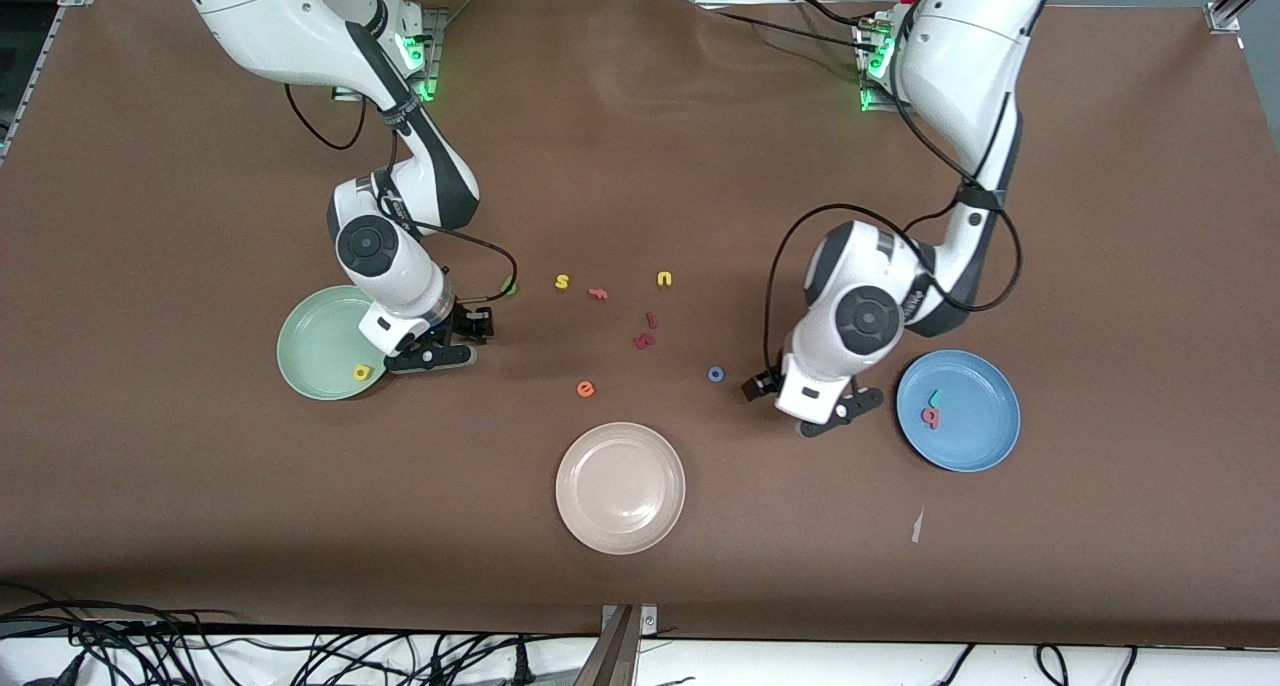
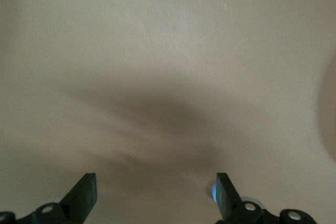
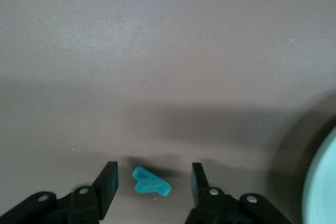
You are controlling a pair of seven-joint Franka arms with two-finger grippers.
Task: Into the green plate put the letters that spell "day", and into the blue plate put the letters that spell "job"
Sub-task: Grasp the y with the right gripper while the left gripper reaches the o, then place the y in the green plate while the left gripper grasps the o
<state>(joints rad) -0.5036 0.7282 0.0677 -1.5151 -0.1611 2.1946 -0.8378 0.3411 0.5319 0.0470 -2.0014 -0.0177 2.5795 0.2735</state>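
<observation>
Mint-green: the green plate [image 1: 305, 351], mid-height toward the right arm's end of the frame, carrying the yellow "a" [image 1: 361, 372] near its rim. Just beside that plate, low over the bare table, the right gripper [image 1: 440, 351]. Seen from the right wrist [image 3: 153, 170]: jaws partly apart, straddling the teal "y" [image 3: 151, 182], gripping nothing yet, with a gap showing on both sides of the letter. Long axis of the "y" roughly across the gap, finger to finger, so probably little room to spare when closing.

Above that in the frame, by the cable, a green letter [image 1: 510, 287], likely the "d", clearly nearer the right arm.

Frame centre: loose distractors, among them the yellow "s" [image 1: 562, 282] and the orange "e" [image 1: 586, 389]; lower centre, the beige plate [image 1: 620, 486].

Then the blue "o" [image 1: 715, 374], flat on the table, close to the left gripper [image 1: 835, 411] and on its side away from the blue plate [image 1: 985, 446]. From the left wrist [image 2: 156, 195]: spread wide, empty, the "o" peeking out beside the right-hand finger. In the blue plate already, the teal "j" [image 1: 936, 398] and the salmon "b" [image 1: 931, 418], touching or nearly so.
</observation>
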